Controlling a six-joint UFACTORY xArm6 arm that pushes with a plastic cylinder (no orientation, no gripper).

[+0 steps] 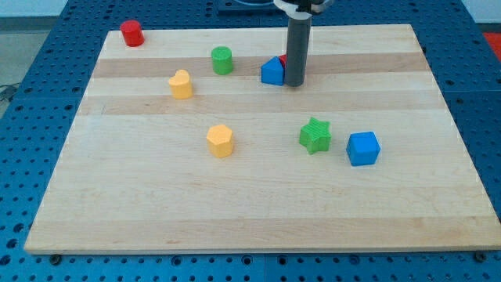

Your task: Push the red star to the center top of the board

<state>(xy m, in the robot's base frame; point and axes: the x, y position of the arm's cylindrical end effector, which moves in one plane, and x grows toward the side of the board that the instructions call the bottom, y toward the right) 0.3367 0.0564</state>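
Only a small red sliver (282, 59) shows between a blue block (272, 71) and my rod, near the view's top centre; its shape is hidden, so I cannot tell that it is the star. My tip (295, 82) rests on the board just right of the blue block, touching or almost touching it. A red cylinder (131, 33) stands at the board's top left corner.
A green cylinder (222, 59) stands left of the blue block. A yellow block (181, 84) and another yellow block (221, 140) lie left of centre. A green star (315, 135) and a blue cube (363, 148) sit right of centre. The wooden board (250, 211) lies on blue pegboard.
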